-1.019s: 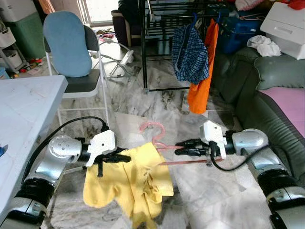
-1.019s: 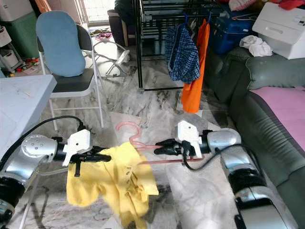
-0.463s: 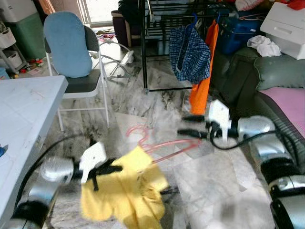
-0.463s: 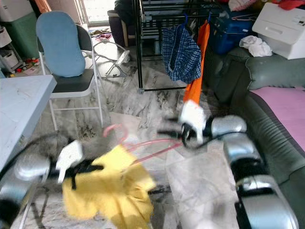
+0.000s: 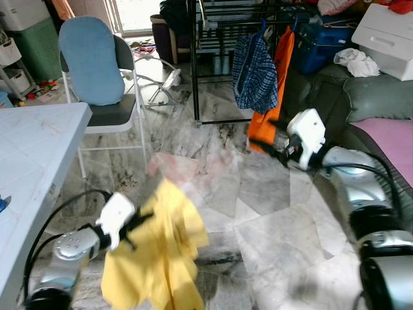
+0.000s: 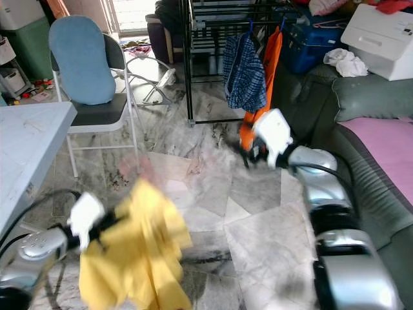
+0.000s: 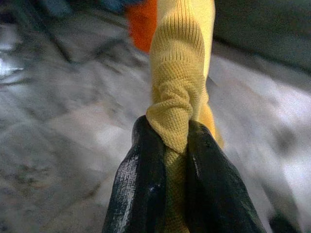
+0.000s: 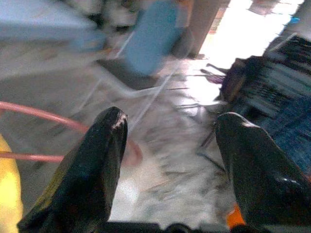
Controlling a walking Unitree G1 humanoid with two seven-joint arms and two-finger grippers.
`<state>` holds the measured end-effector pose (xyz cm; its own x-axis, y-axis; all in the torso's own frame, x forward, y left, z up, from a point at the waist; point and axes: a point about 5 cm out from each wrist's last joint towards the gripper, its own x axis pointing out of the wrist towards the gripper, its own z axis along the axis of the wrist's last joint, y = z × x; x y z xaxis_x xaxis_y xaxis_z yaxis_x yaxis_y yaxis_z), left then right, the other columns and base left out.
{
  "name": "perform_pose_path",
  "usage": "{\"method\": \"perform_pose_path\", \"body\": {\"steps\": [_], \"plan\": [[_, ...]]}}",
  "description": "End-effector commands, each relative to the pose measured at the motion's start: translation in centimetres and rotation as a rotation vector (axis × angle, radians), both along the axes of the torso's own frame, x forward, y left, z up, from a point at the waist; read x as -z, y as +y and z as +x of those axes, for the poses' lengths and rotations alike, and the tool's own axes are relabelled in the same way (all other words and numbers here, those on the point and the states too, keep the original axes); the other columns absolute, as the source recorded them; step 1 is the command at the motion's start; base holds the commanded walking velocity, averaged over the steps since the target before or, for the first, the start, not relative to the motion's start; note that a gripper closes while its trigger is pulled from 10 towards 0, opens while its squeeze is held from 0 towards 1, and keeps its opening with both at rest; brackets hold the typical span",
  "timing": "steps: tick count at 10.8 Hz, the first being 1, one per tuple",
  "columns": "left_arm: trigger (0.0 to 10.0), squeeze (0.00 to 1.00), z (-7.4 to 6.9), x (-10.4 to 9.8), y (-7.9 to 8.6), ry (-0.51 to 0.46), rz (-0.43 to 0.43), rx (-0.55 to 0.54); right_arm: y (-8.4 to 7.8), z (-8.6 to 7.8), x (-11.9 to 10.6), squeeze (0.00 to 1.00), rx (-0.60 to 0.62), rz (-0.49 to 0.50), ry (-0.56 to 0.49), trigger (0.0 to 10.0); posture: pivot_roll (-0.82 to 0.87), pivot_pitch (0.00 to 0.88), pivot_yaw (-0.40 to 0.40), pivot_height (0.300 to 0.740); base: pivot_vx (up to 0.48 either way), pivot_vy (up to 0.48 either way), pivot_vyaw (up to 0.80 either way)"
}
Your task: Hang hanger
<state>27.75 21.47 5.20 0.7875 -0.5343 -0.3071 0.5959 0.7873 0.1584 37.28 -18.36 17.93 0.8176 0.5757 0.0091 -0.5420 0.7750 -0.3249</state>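
The left tool (image 7: 167, 145) is clenched on a bunched fold of the yellow garment (image 5: 158, 258), which hangs low over the marble floor (image 5: 271, 226), near the corner of the white table (image 5: 32, 142). Holding it by one pinch of cloth lets the rest drop free, and it keeps the load with this arm alone. The pink hanger (image 8: 29, 110) that the garment is meant to ride on is badly smeared in the head views; a faint pink blur above the cloth is all that can be made out there, so I cannot tell how it sits in the garment.

The right tool (image 8: 170, 160) has its fingers (image 8: 92, 165) spread wide with nothing between them. It is raised toward the black drying rack (image 5: 219, 39), just beside the orange garment (image 5: 274, 97) and the checked blue shirt (image 5: 256, 74) hung there. My guess is that this arm has let go of the hanger, which should end up on the rail; the hanging is not yet done.

The left wrist view shows the grip plainly: knit cloth squeezed between both black fingers, a detail the head views blur. The right wrist view gives a thin pink curve of the hanger passing behind one finger, apart from it, with the blue-cushioned folding chair (image 5: 93, 61) beyond
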Motion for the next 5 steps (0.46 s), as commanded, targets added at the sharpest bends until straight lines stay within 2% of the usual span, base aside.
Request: {"method": "perform_pose_path", "body": {"steps": [1, 2, 3, 4, 5], "plan": [[0.0, 0.00, 1.1, -2.4, -0.3, -0.124, -0.053, -0.054, -0.9, 0.6, 0.0, 1.00, 0.196, 0.102, -0.010, 10.0, -0.06, 0.000, 0.011, 0.740, 0.000, 0.000, 0.00], [0.0, 0.00, 1.5, -3.4, -1.3, -0.181, -0.105, -0.093, -1.2, 0.5, 0.9, 1.00, 0.295, 0.181, -0.007, 10.0, -0.05, 0.000, 0.013, 0.740, 0.000, 0.000, 0.00], [0.0, 0.00, 2.0, -4.0, -2.0, -0.192, -0.146, -0.137, -1.1, 0.3, 1.7, 1.00, 0.356, 0.206, 0.014, 10.0, -0.05, 0.003, 0.015, 0.740, 0.000, 0.000, 0.00], [0.0, 0.00, 2.9, -5.3, -2.8, -0.269, -0.182, -0.227, -1.1, 0.3, 3.6, 0.00, 0.467, 0.145, 0.098, 10.0, -0.05, 0.002, 0.013, 0.740, 0.000, 0.000, 0.00], [0.0, 0.00, 3.2, -6.4, -3.1, -0.315, -0.211, -0.234, -1.1, 0.3, 4.0, 0.00, 0.488, 0.178, 0.127, 10.0, -0.05, 0.003, 0.009, 0.740, 0.000, 0.000, 0.00]]}}
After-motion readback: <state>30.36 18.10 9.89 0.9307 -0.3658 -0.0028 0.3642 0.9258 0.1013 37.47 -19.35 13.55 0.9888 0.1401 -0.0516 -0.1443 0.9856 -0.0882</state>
